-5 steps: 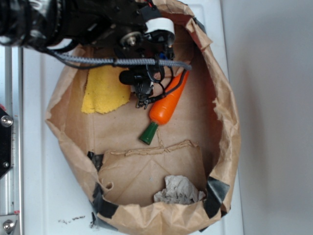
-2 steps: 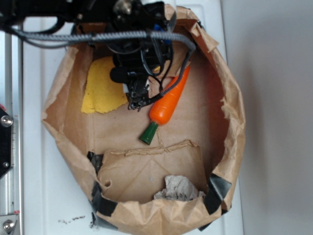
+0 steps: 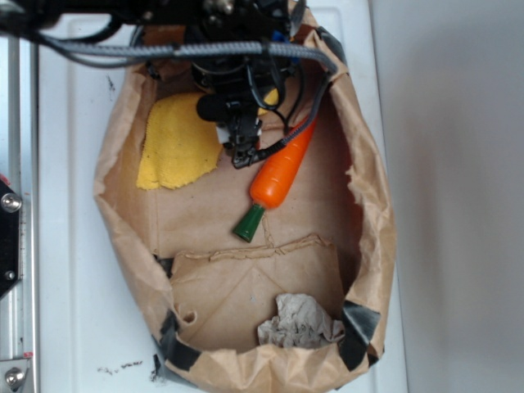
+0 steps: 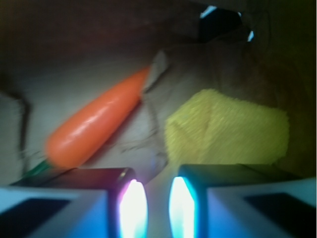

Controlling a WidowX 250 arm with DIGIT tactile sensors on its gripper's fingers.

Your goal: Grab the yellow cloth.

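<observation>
The yellow cloth lies flat on the floor of a brown paper bag, at its upper left. My gripper hangs just off the cloth's right edge, between the cloth and an orange toy carrot. In the wrist view the yellow cloth is ahead and to the right, and the carrot ahead and to the left. The gripper has its fingers a little apart, with only bare bag floor showing in the narrow gap. The arm hides the cloth's top right corner.
The paper bag's rolled walls ring the whole work area, with black tape at the lower corners. A crumpled grey-beige paper wad sits at the bag's near end. A folded flap lies on the bag floor.
The gripper has shifted slightly up the picture toward the bag's far end, staying by the cloth's right edge. The bag walls have shifted shape. Cloth and carrot have not moved.
</observation>
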